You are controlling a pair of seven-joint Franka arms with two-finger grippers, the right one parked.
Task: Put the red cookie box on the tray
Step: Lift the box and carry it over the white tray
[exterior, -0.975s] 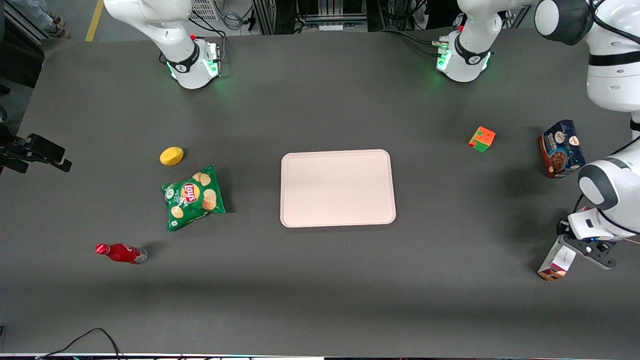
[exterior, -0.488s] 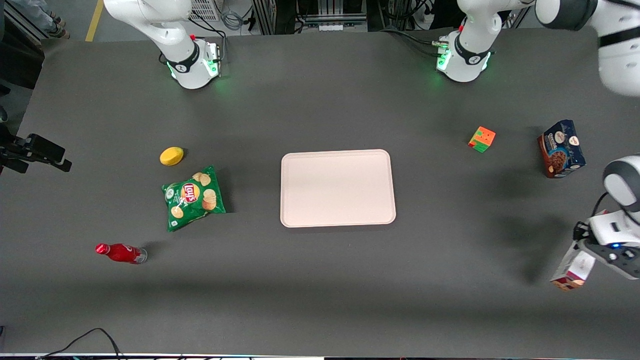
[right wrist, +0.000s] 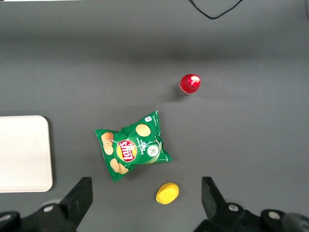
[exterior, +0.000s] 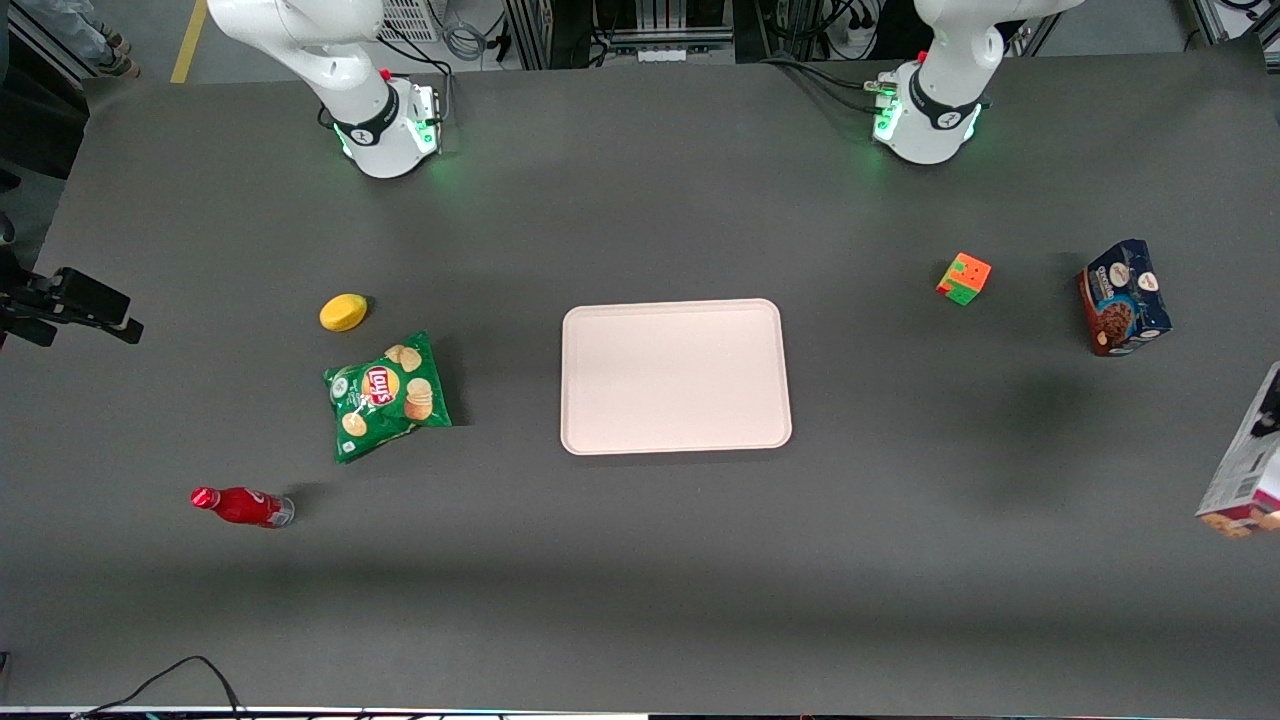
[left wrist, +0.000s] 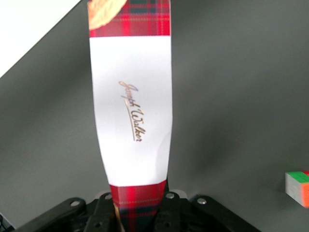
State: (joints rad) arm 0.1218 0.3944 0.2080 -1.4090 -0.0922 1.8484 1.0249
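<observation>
Jaws of the left gripper (left wrist: pixel 137 215): closed on one plaid end of the red cookie box (left wrist: pixel 131 104), which hung lifted off the worktop (exterior: pixel 640 560) at the working arm's end, well apart from the tray (exterior: pixel 675 376). Risk, judged: with so long a carton held by its end alone, a quick swing could pivot or slip it in the grip. Result, judged: it might land askew across the tray's rim, or fall short onto the worktop.

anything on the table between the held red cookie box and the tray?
No. Front view shows bare table between the red cookie box, shut in the claw, and the tray.
</observation>
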